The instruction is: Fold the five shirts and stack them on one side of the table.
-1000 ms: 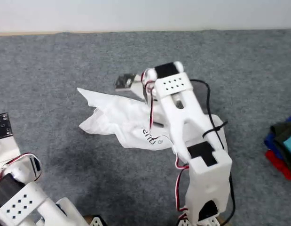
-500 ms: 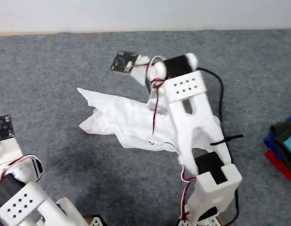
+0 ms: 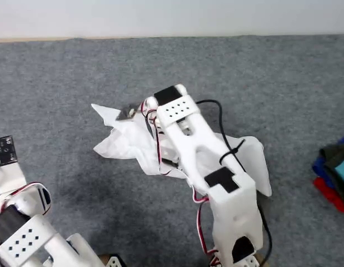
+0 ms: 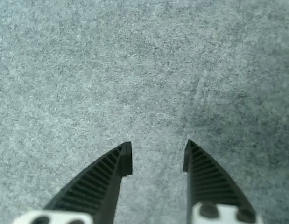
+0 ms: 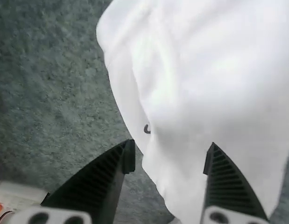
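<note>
- Swinging left from the far side, my right gripper (image 5: 167, 151) has dropped over the white shirt (image 3: 127, 142) mid-table, jaws spread.
- Left gripper (image 4: 156, 156) waits spread, near left.
- Folding stage: next, pinch an edge.

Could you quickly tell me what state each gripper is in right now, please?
Left gripper: open, empty, above the grey table.
Right gripper: open, above the white shirt, gripping nothing.

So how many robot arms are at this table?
2. The right arm is stretched out over the crumpled white shirt in the middle of the table. The left arm is at the near left corner, over bare grey surface.
</note>
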{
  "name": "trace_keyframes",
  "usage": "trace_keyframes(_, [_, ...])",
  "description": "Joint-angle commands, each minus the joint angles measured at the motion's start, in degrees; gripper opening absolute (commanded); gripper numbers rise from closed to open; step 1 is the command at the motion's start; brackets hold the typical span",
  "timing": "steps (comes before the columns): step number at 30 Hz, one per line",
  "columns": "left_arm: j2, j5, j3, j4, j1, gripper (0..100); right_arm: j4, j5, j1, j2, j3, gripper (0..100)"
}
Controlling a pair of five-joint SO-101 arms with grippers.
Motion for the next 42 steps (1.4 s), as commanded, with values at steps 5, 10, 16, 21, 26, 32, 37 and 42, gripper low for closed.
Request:
trace_keyframes(5, [-0.7,0.2,-0.2,-1.0,-0.3,19,-2.2,-0.3,0.0,5.8,-0.4,24.3])
trace_keyframes(10, [-0.7,0.2,-0.2,-1.0,-0.3,19,-0.6,-0.4,0.2,6.5,-0.4,1.0])
trace_keyframes(16, [-0.7,0.2,-0.5,-1.1,-0.3,19,2.3,0.6,3.6,-1.0,-3.7,1.3])
trace_keyframes(21, [-0.7,0.2,-0.5,-0.9,-0.3,19,2.3,5.5,4.9,-13.6,-3.8,1.0])
trace_keyframes(26, [-0.7,0.2,-0.5,-0.9,-0.3,19,1.7,10.1,4.9,-27.2,-4.0,0.9])
trace_keyframes(32, [-0.7,0.2,-0.4,-0.7,-0.1,19,-1.5,10.4,5.1,-40.0,-6.2,0.9])
trace_keyframes(37, [-0.7,0.2,-0.6,-0.7,0.2,19,-1.1,10.4,5.4,-45.1,-6.1,0.9])
trace_keyframes(42, [-0.7,0.2,-1.1,1.0,0.2,19,0.0,10.3,15.0,-40.8,-5.2,0.9])
